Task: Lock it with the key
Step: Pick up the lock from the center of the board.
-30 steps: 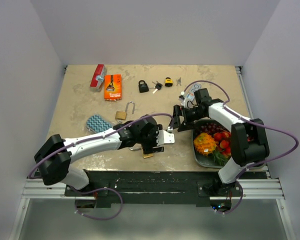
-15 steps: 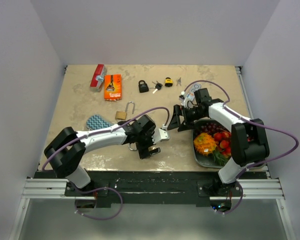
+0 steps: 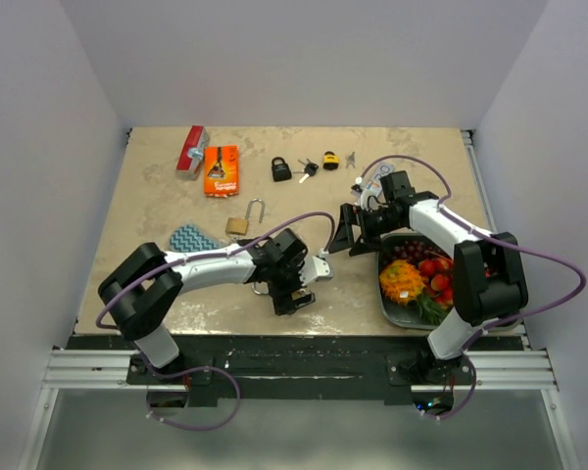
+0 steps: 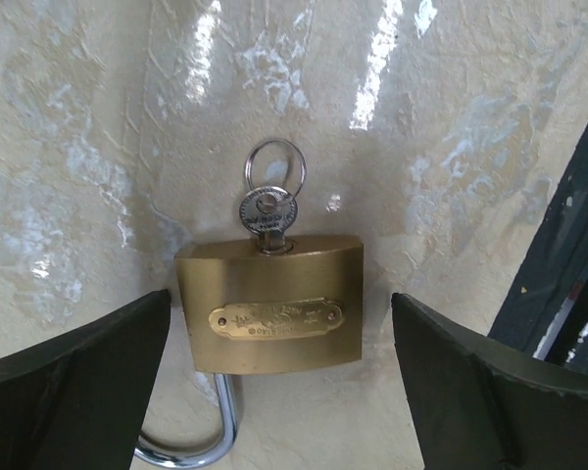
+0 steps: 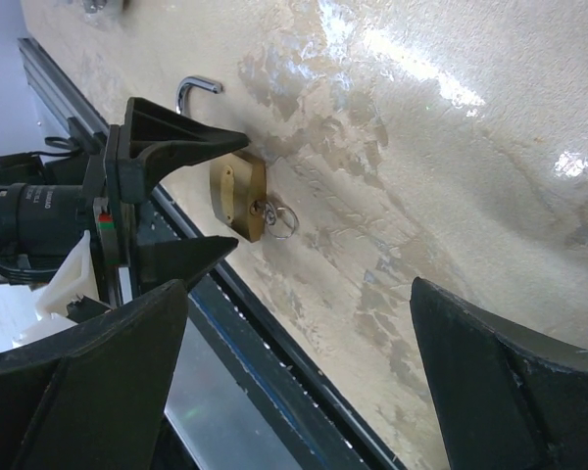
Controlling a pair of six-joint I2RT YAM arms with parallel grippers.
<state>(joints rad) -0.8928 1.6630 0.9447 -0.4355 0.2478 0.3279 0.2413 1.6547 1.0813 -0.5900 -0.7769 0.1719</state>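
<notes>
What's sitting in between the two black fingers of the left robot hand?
A brass padlock with its key in the keyhole lies on the table, between the open fingers of the left gripper. The left wrist view shows it.

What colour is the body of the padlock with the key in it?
Brass-gold padlock; clearest in the left wrist view.

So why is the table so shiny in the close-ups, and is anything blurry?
Left wrist: white glare streaks on the table near the top, brass padlock and key sharp, dark jaws at the edges soft. Right wrist: bright glare patches upper right, near jaws blurred. Top external: even, soft light, no strong glare.
</notes>
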